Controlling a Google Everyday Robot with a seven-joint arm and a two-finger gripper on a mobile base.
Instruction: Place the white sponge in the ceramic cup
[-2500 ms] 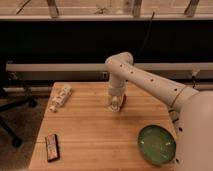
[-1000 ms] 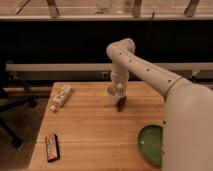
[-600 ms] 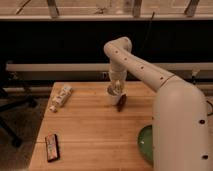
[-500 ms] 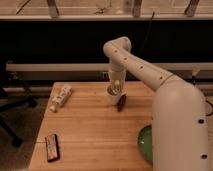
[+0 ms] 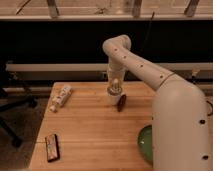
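Observation:
The ceramic cup [image 5: 114, 96] is a small pale cup standing on the wooden table [image 5: 85, 130] near its far edge. My gripper [image 5: 115, 87] points straight down right over the cup's mouth. A small whitish shape [image 5: 115, 84] at the gripper's tip is part of the gripper itself. I cannot tell whether the white sponge is held or resting in the cup. The arm reaches in from the right and bends at an elbow above the cup.
A small dark reddish-brown object [image 5: 121, 102] lies just right of the cup. A whitish patterned packet [image 5: 61, 97] lies at the far left. A dark flat packet [image 5: 52, 147] lies at the front left. A green plate [image 5: 146, 144] is half hidden behind my arm.
The gripper has stayed over the cup, a little higher than 2.5 s ago. The arm's lower part has swung closer to the camera and now hides most of the green plate.

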